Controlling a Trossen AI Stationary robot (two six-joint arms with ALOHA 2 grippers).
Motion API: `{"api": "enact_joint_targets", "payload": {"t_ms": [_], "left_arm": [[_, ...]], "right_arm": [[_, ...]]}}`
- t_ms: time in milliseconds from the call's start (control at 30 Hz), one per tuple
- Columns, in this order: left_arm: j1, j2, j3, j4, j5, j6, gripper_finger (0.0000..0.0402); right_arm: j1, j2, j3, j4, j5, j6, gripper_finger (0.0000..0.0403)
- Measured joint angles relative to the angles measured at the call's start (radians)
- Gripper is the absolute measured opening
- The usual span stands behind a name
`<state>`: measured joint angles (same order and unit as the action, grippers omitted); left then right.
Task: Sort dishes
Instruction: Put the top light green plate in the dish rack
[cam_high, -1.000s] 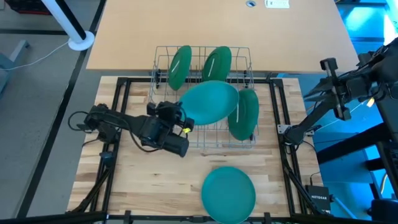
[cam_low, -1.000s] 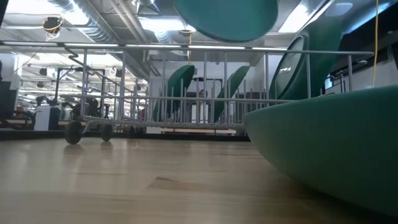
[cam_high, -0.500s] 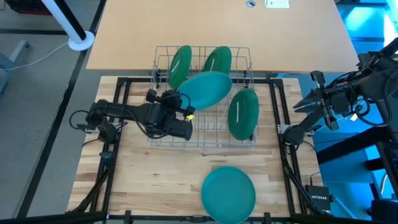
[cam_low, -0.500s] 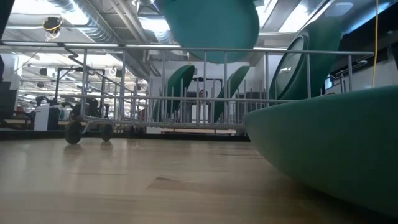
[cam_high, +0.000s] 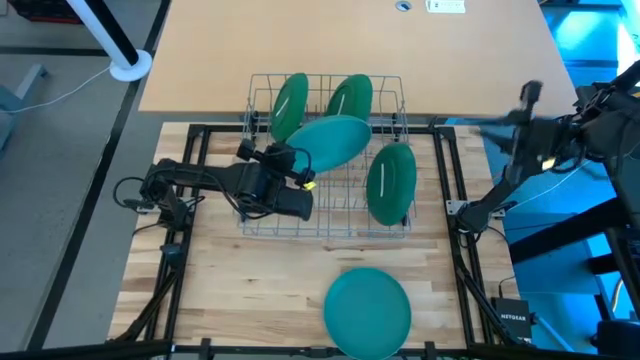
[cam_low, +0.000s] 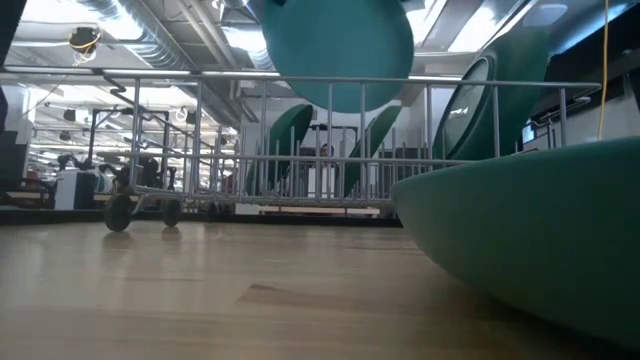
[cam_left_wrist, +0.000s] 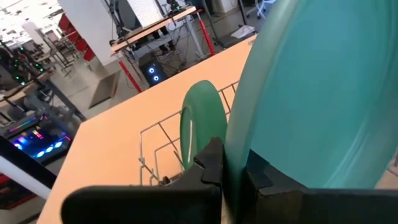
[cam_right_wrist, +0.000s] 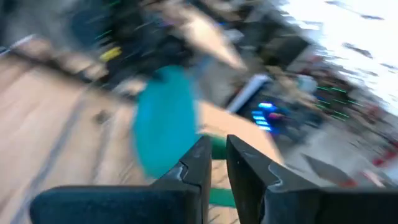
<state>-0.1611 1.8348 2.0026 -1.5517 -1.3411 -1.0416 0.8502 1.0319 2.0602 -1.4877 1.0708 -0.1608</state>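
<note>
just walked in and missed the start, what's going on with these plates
The left end effector is shut on a teal plate, holding it over the wire rack. Three green plates stand on edge in the rack, and one teal plate lies flat on the table. The right end effector is off beyond the table's right side, holding nothing.
</note>
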Motion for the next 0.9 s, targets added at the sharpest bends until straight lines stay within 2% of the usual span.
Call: {"api": "enact_joint_targets", "payload": {"t_ms": [100,200,367,667,767,900], "left_arm": [[0.000,0.000,0.000,0.000,-0.005,0.000,0.0000],[0.000,0.001,0.000,0.000,-0.030,0.005,0.0000],[-0.010,0.001,0.000,0.000,-0.080,0.036,0.0000],[-0.039,0.001,0.000,0.000,-0.194,0.132,0.0000],[-0.051,0.001,0.000,0.001,-0.233,0.158,0.0000],[-0.063,0.001,0.000,0.011,-0.231,0.204,0.0000]], "right_arm": [[0.000,0.010,0.000,0.156,0.170,0.000,0.0056],[0.000,0.014,0.000,0.341,0.244,0.000,0.0056],[0.000,0.020,0.002,0.529,0.248,0.003,0.0056],[-0.003,0.128,0.000,0.551,0.249,0.229,0.0056],[-0.047,0.174,0.000,0.552,0.256,0.305,0.0056],[-0.125,0.227,0.000,0.543,0.219,0.410,0.0056]]}}
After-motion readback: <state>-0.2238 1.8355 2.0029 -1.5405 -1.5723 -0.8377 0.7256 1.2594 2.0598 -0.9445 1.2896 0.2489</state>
